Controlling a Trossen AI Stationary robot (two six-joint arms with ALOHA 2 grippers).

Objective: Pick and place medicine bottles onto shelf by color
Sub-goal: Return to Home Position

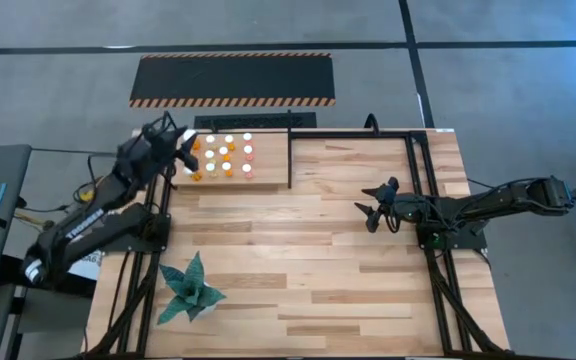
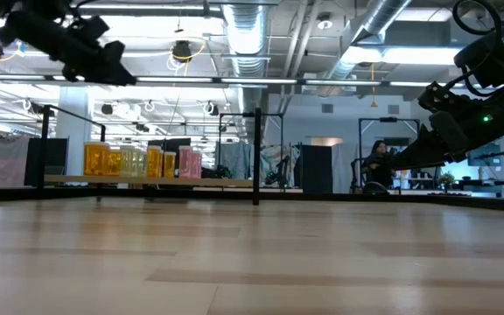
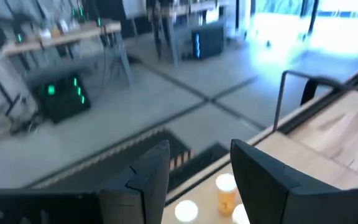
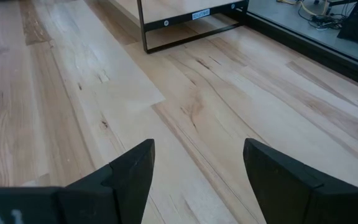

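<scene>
The medicine bottles point(image 1: 224, 155), with white caps and orange or pinkish bodies, stand upright in rows on the shelf point(image 1: 260, 182), a light wooden board at the table's far left. In the low view the medicine bottles point(image 2: 140, 162) form a row, orange on the left and pink on the right. My left gripper point(image 1: 186, 150) hovers open above the shelf's left end, with nothing between its fingers; in the left wrist view an orange bottle point(image 3: 225, 193) shows below the left gripper point(image 3: 201, 180). My right gripper point(image 1: 371, 212) waits open over bare wood at mid-right, and the right wrist view shows the right gripper point(image 4: 197, 168) empty.
A green succulent-like plant point(image 1: 188, 290) sits near the table's front left. Black frame rails point(image 1: 418, 135) run along the table's far and right sides, with a post point(image 1: 289, 150) at the shelf's right end. A hazard-striped black panel point(image 1: 233, 78) lies beyond the far edge. Bare wood fills the middle.
</scene>
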